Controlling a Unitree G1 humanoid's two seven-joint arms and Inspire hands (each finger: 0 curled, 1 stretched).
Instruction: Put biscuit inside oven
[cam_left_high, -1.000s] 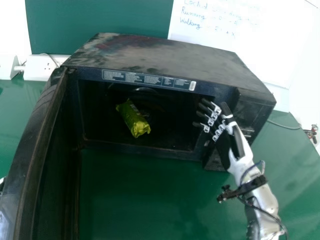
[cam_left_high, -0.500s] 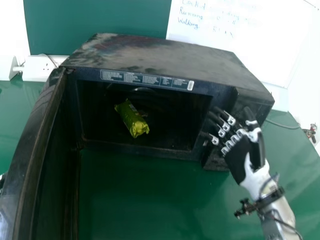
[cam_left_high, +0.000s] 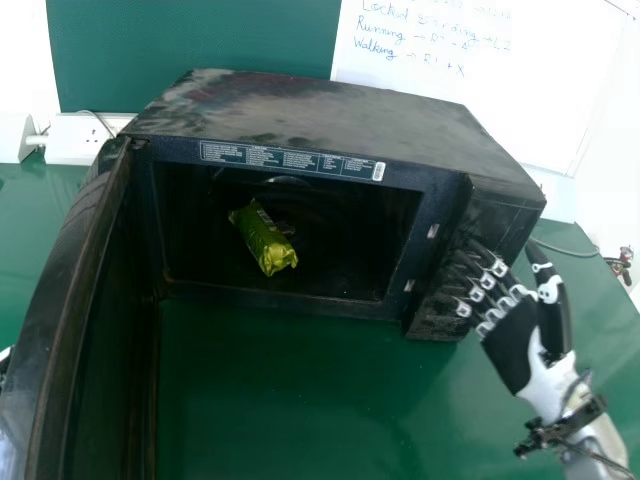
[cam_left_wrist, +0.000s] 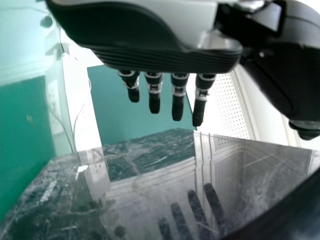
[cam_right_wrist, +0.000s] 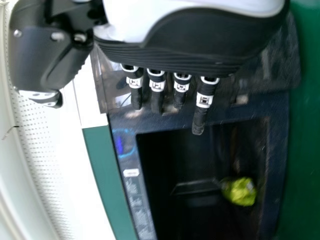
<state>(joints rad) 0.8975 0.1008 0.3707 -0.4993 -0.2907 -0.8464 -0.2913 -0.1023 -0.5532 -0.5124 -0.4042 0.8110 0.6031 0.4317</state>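
On my head view, I have my right hand (cam_left_high: 512, 345) out ahead, its fingers (cam_left_high: 485, 285) extended and slightly fanned, with the thumb (cam_left_high: 553, 305) standing well apart beside them. The wrist sits right behind the palm, wrapped by a dark clamp (cam_left_high: 565, 430) and loose cables. My left hand (cam_left_high: 5, 362) sits at the left edge; from its wrist camera, I see its fingers (cam_left_wrist: 177, 97) straight, side by side, thumb (cam_left_wrist: 285, 75) off to one side.

Lab-like room, handwritten white board (cam_left_high: 450, 85), power socket (cam_left_high: 85, 138)
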